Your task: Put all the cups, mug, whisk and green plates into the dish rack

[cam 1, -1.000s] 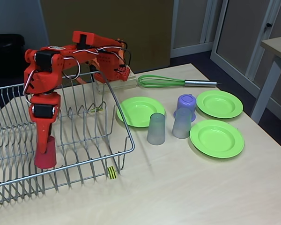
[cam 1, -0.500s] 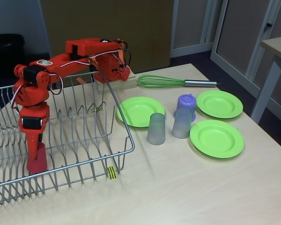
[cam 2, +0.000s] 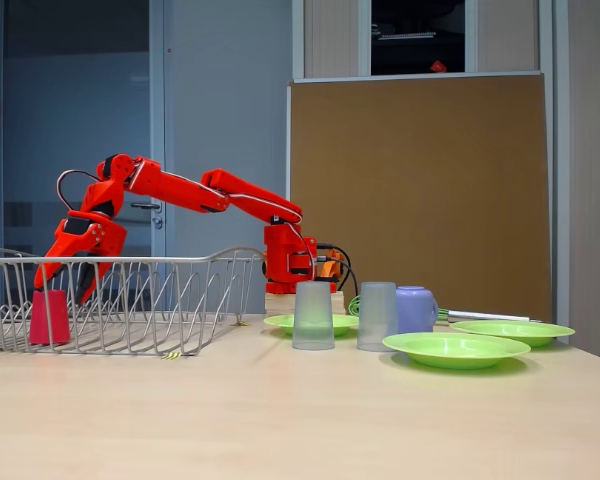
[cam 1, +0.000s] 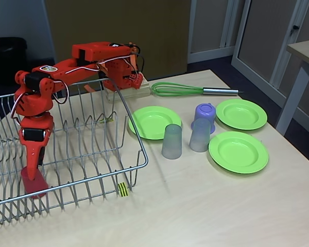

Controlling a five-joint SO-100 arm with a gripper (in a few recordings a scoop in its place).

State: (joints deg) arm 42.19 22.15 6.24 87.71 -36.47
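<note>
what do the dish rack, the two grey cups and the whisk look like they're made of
Dish rack: thin silver metal wire, shiny, judging by its glints. Grey cups: probably plastic, frosted and translucent, since the table shows faintly through. Whisk: bright green loops, likely silicone or coated wire, on a slim silvery handle that looks like metal.

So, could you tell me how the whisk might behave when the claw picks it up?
The whisk lies flat; its slim metal handle looks smooth, so it may slip. Its green wire loops probably flex rather than hold firm. Being long, it would likely tilt if gripped near one end.
</note>
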